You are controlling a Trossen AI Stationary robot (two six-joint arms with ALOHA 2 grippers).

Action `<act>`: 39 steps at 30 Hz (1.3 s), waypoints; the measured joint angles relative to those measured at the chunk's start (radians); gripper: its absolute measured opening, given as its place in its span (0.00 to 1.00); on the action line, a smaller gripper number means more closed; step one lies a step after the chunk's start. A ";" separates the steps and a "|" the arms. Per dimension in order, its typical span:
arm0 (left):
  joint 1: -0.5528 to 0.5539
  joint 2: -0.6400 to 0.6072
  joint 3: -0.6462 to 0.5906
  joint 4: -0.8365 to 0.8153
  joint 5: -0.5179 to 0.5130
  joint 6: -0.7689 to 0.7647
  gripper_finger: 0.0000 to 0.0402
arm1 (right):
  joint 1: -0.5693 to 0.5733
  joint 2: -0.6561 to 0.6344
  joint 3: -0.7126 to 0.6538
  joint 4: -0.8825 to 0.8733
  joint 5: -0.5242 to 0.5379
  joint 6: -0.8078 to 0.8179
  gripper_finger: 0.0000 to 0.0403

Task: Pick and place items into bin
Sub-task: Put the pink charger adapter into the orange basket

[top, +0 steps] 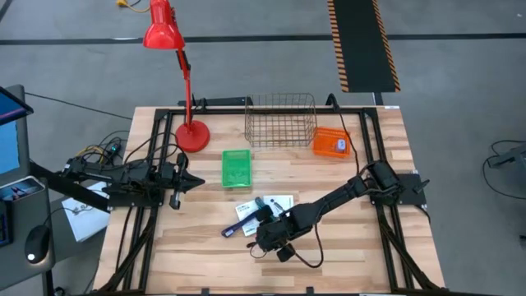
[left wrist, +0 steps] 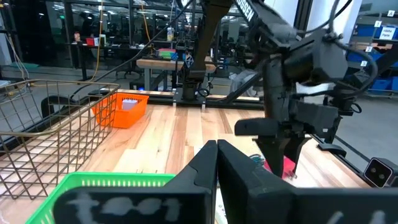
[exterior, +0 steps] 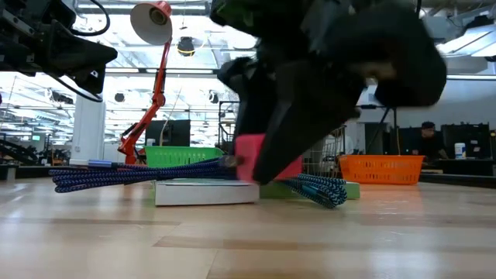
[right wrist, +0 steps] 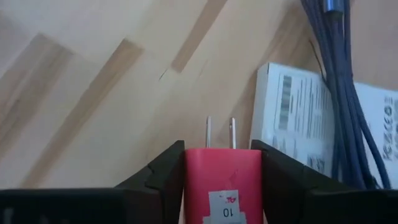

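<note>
We have the right tool clamped on the pink plug; cable and white box remain on desk, wire bin empty. Left tool together, parked left.

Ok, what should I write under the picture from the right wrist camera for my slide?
Right gripper clamps a pink-red plug charger, its two prongs pointing at the wooden table, beside a white box and blue braided cable.

Two dark, near-black jointed arms, left arm with thin coloured wires bunched near its base, right arm trailing a black cable, white lettering on one link, matte black wedge-shaped fingers
</note>
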 joint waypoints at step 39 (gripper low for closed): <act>0.000 0.000 0.000 0.000 0.000 0.000 0.00 | -0.245 -0.007 0.224 -1.106 0.168 0.046 0.38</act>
